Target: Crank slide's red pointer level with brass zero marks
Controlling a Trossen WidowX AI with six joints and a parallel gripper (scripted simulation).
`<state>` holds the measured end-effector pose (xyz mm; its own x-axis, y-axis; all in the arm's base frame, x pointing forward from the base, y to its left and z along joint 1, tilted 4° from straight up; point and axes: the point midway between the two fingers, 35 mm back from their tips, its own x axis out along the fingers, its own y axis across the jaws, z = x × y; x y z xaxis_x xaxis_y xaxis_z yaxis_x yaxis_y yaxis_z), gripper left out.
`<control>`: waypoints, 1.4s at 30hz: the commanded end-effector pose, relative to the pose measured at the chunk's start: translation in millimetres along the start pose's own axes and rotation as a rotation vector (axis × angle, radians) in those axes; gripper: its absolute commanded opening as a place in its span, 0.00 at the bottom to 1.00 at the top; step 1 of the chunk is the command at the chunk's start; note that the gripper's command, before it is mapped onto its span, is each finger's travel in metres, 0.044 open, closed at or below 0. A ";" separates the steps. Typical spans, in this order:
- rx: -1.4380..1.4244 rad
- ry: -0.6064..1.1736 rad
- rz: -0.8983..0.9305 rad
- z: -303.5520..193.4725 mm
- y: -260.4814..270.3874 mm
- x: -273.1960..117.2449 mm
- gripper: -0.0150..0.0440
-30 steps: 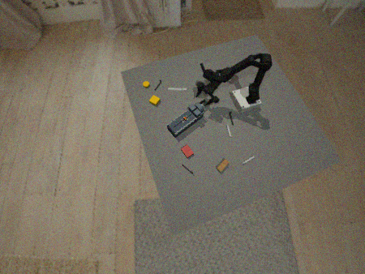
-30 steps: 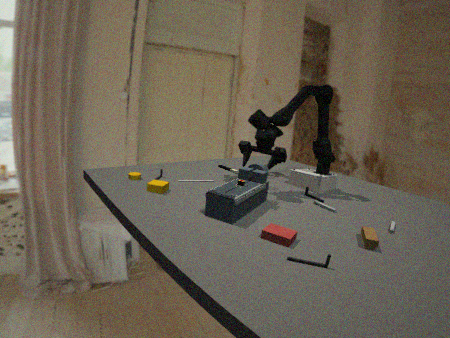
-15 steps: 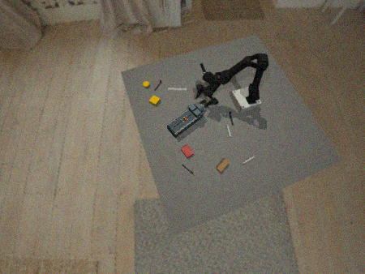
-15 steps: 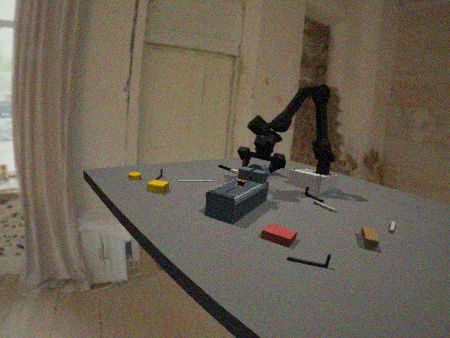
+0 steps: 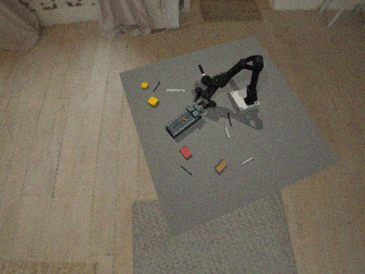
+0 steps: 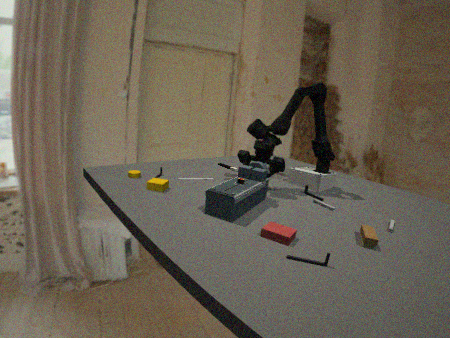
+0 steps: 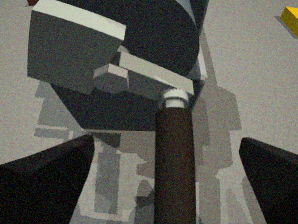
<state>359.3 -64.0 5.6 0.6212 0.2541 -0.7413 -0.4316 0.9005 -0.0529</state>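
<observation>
The blue-grey slide machine [image 5: 178, 127] [image 6: 231, 202] lies on the table. Its small red pointer [image 5: 183, 119] [image 6: 241, 180] sits on the top track; the brass zero marks are too small to make out, and the pointer is out of the wrist view. The pale crank arm [image 7: 157, 76] shows at the machine's end, with the dark brown handle [image 7: 175, 170] extending toward the wrist camera. My gripper [image 5: 204, 101] [image 6: 260, 161] [image 7: 169, 145] is open at the crank end. In the wrist view the handle lies between the fingers, with a gap on each side.
A yellow block [image 5: 152, 101] [image 6: 158, 185] and a yellow disc [image 5: 144, 85] [image 6: 134, 174] lie beyond the machine. A red block [image 5: 186, 152] [image 6: 278, 233], an orange block [image 5: 221, 166] [image 6: 369, 236] and a black hex key [image 5: 186, 170] [image 6: 307, 260] lie on its other side. Several thin rods are scattered around.
</observation>
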 end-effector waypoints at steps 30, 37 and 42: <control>-0.002 0.002 0.005 -3.3 1.8 2.8 0.25; -0.002 0.002 0.005 -5.5 3.6 5.1 0.25; -0.002 0.002 0.005 -7.4 4.9 6.9 0.25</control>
<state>358.1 -63.2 1.1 0.6272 0.2535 -0.7364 -0.4329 0.8995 -0.0590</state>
